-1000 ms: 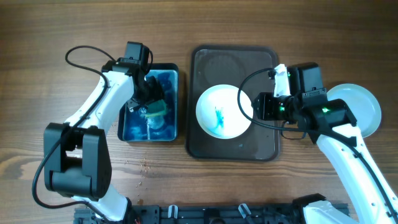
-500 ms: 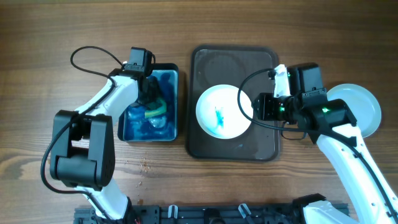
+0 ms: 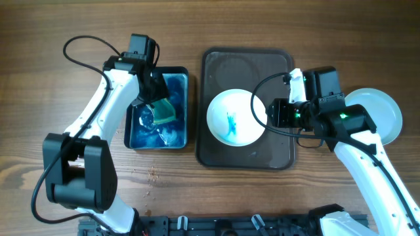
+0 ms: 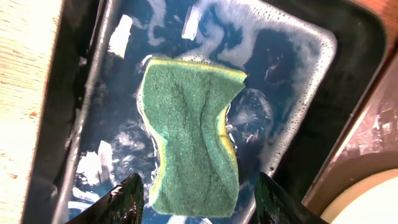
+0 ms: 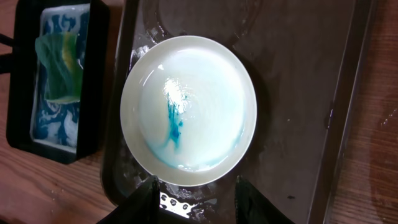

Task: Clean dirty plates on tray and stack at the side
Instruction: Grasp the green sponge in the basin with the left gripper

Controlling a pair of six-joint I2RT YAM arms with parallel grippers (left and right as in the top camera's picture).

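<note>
A white plate [image 3: 236,118] with a blue smear lies on the dark tray [image 3: 246,65]. It also shows in the right wrist view [image 5: 193,106] on the tray [image 5: 298,74]. My right gripper [image 3: 279,113] is open and empty just beside the plate's right rim [image 5: 199,196]. A green and yellow sponge [image 3: 161,113] lies in the tub of blue soapy water [image 3: 174,85]. My left gripper [image 4: 199,199] is open over the tub [image 4: 280,62], its fingers on either side of the near end of the sponge [image 4: 193,130], not closed on it.
A clean white plate [image 3: 384,115] lies on the wooden table at the right, partly under my right arm. The tub stands just left of the tray. Small crumbs [image 3: 152,174] lie on the table in front of the tub.
My left wrist has swung back over the tub and the sponge now lies flatter in the water. The right arm and the plate have not moved.
</note>
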